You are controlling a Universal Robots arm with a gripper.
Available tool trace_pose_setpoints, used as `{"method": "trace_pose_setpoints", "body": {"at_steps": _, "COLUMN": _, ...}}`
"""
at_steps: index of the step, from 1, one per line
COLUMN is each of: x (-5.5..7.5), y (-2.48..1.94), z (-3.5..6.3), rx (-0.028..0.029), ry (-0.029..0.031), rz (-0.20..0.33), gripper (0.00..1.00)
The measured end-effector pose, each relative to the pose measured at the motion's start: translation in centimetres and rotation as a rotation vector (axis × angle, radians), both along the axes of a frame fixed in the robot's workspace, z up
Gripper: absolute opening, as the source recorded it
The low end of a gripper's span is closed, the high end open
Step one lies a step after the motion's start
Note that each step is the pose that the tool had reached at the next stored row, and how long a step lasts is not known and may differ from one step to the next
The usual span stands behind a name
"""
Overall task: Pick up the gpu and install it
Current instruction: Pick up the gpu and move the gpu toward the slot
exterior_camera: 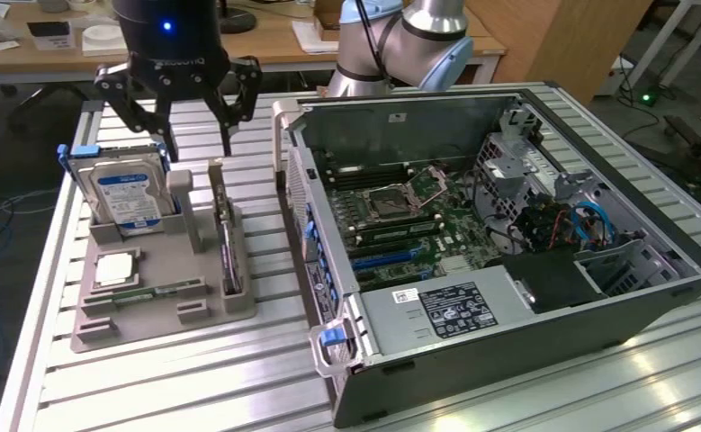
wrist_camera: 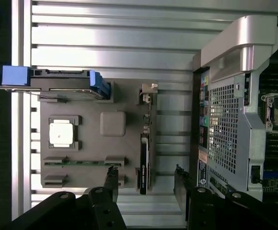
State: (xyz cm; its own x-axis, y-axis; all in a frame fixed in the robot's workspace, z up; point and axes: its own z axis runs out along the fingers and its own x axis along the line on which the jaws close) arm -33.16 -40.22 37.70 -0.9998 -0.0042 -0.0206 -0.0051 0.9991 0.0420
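The gpu (exterior_camera: 228,241) is a thin dark card standing on edge in a slot along the grey holder (exterior_camera: 146,315), on the side nearest the computer case. In the wrist view the gpu (wrist_camera: 143,153) runs as a narrow dark strip with a silvery bracket at one end. My gripper (exterior_camera: 196,144) hangs open above the card, well clear of it. Its two black fingers (wrist_camera: 112,175) straddle the line of the gpu, and the gripper (wrist_camera: 145,171) holds nothing.
The holder (wrist_camera: 91,143) also carries a blue-labelled hard drive (exterior_camera: 122,193) with blue rails (wrist_camera: 98,81), a square processor (exterior_camera: 112,268) and a green memory stick (exterior_camera: 152,292). The open computer case (exterior_camera: 494,252) stands at the exterior view's right, on a ribbed aluminium table (exterior_camera: 182,378).
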Motion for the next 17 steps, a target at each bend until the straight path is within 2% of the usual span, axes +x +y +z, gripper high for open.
{"method": "trace_pose_setpoints", "body": {"at_steps": 17, "x": 0.00, "y": 0.00, "z": -0.83, "rx": 0.0000, "ry": 0.0000, "rz": 0.000, "gripper": 0.59}}
